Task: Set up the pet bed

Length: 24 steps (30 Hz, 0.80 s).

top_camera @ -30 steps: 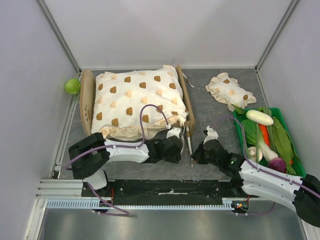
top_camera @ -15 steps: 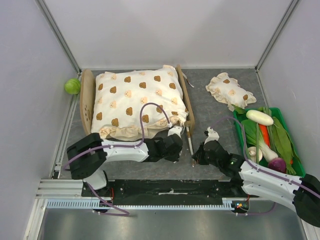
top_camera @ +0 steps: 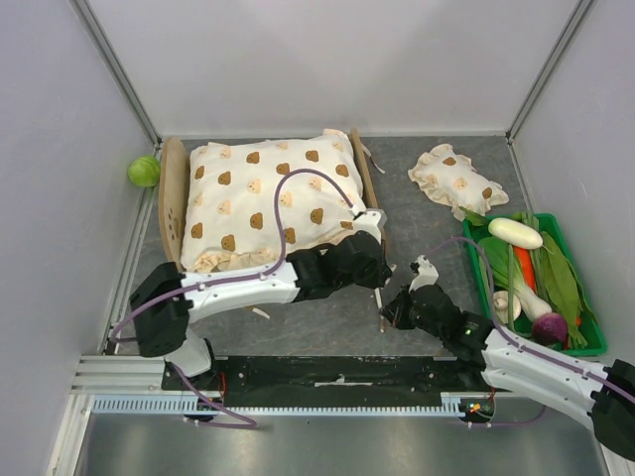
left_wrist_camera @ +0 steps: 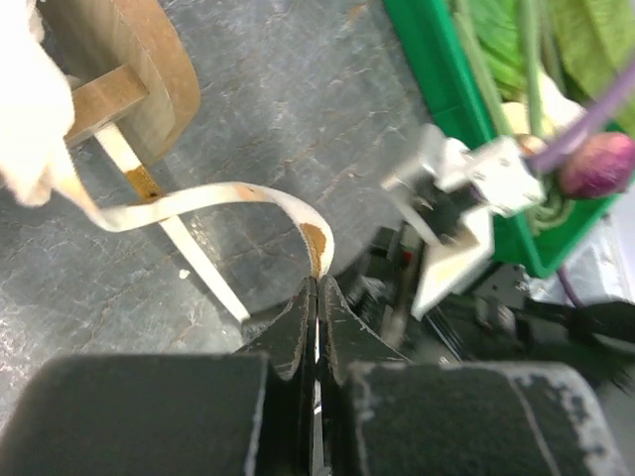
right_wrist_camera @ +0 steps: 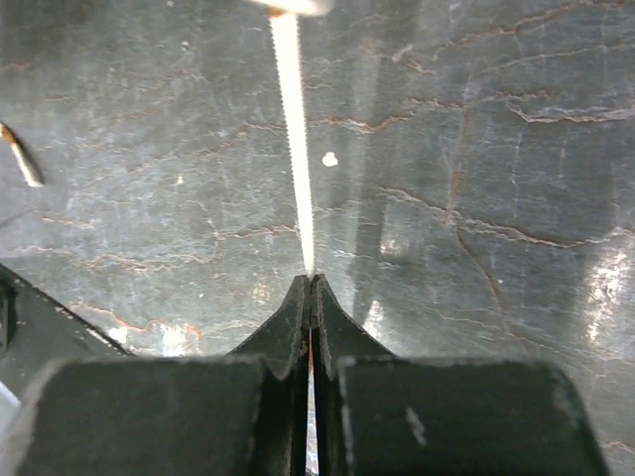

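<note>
Two-armed work at the foot of the pet bed [top_camera: 174,198], which sits at the upper left of the tabletop [top_camera: 417,223] in the overhead view, rounded headboard at the left and a bear-print cushion [top_camera: 268,193] lying on it. The left claw [left_wrist_camera: 317,288], jaws pressed together, pinches a curling tie [left_wrist_camera: 228,196]; the right claw [right_wrist_camera: 311,286], likewise closed, grips the end of a straight tie [right_wrist_camera: 293,149]. A frilled pillow [top_camera: 456,180] and a green tray [top_camera: 593,347] of vegetables lie at the right
</note>
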Each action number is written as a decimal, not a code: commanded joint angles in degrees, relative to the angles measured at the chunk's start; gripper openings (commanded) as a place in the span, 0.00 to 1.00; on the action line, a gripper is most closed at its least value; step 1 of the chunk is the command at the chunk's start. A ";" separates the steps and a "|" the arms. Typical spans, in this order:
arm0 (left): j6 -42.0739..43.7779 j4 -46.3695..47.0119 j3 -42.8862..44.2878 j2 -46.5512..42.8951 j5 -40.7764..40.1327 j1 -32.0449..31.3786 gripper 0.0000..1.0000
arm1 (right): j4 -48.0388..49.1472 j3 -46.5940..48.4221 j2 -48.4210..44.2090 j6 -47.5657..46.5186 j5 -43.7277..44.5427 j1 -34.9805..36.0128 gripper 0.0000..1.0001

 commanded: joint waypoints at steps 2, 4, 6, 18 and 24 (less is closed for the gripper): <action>-3.23 -5.99 6.95 8.97 -4.49 0.86 0.02 | 1.16 -1.48 -6.47 0.76 -0.56 0.17 0.00; -4.81 -5.91 7.65 10.56 -4.58 1.56 0.02 | 0.28 -1.74 -8.06 0.76 -0.21 0.17 0.00; -4.90 -4.77 8.61 11.79 -3.01 2.70 0.02 | -0.42 -2.00 -9.74 0.76 -0.03 0.17 0.00; -2.62 -3.97 4.16 5.06 -0.35 3.06 0.72 | -1.40 -1.48 -9.74 0.14 1.64 0.17 0.00; -4.11 -2.13 -4.72 -2.88 -8.26 3.41 0.72 | 5.68 -1.48 -7.90 -2.04 -3.18 0.17 0.00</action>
